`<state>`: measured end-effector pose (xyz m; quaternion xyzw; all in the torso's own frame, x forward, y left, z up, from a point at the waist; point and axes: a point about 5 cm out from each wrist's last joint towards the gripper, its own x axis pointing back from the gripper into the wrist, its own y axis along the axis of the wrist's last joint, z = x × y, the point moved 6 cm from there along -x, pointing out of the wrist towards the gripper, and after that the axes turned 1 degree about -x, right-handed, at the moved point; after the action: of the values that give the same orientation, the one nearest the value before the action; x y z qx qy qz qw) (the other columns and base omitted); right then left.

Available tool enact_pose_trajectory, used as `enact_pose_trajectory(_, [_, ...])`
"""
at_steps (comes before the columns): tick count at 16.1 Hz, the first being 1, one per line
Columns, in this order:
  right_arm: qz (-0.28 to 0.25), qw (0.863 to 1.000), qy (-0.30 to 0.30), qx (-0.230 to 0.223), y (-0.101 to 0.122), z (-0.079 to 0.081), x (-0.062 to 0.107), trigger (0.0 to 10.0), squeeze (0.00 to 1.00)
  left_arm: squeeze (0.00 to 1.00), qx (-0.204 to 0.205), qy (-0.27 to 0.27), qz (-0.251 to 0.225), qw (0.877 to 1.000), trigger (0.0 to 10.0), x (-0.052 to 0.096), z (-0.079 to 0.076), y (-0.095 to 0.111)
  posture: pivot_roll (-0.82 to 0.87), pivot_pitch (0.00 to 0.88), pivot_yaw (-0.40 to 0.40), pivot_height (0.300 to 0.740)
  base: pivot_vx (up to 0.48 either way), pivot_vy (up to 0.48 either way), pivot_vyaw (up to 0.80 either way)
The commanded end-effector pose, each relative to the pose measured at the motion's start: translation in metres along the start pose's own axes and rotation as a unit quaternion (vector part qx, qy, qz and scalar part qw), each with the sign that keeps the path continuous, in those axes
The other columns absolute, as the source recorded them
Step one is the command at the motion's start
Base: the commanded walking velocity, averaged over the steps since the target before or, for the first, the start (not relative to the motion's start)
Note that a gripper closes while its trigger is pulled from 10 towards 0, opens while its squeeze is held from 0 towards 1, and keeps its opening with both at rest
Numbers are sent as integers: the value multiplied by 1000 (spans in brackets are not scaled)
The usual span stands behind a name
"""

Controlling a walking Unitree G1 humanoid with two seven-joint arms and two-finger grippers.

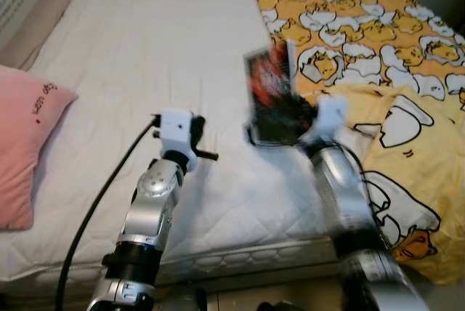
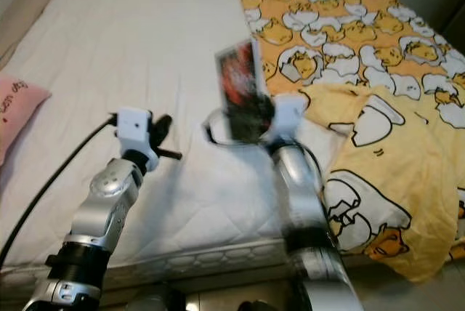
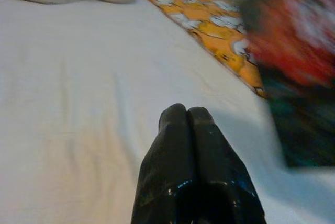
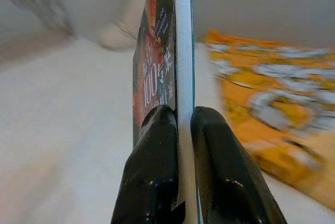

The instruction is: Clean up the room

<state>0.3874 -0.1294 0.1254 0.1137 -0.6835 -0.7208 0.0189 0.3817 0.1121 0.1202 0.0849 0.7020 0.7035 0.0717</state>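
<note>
While the book (image 4: 167, 51) stands upright above the white bed (image 1: 145, 71), the right pincer (image 4: 180, 124) pinches its lower edge between both black fingers. Just beside it lies the yellow egg-print blanket (image 1: 378, 27). Over bare sheet, the left pincer (image 3: 187, 119) hovers, fingers pressed together. A pink pillow (image 1: 25, 136) sits at the bed's left edge.

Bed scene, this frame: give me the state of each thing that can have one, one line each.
Book: lifted off the mattress, held upright, blurred.
Right gripper: shut on the book, one finger on each side.
Left gripper: shut, holding nothing, above the white mattress.
Yellow blanket: rumpled, one edge hanging over the bed's foot.
Pink pillow: lying flat at the mattress's left edge.
</note>
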Motion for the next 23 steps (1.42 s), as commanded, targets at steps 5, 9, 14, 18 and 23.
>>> enact_pose_trajectory(5, [22, 998, -63, 24, -14, -33, 29, 0, 0, 0, 15, 55, 5, 998, 10000, 5, 10, -9, 75, 0, -43, 740, -440, 0, 0])
enact_pose_trajectory(9, [27, 997, -49, 53, -14, -29, 28, 0, 0, 0, 17, 71, 9, 997, 10000, -3, 11, -10, 71, 0, -33, 740, -224, 0, 363])
enact_pose_trajectory(14, [46, 998, -33, 40, -25, -24, 28, 0, 0, 0, -37, 75, 9, 996, 10000, -3, 11, -7, 96, 0, -39, 740, 0, 0, 616])
enact_pose_trajectory(18, [59, 997, -29, 42, -31, -23, 27, 0, 0, 0, -55, 60, 0, 997, 10000, -2, 11, -5, 117, 0, -42, 740, 107, 0, 437])
enact_pose_trajectory(23, [60, 997, -22, 47, -37, -15, 31, 0, 0, 0, -66, 44, -5, 997, 10000, -3, 10, -4, 115, 0, -37, 740, 442, 0, 0])
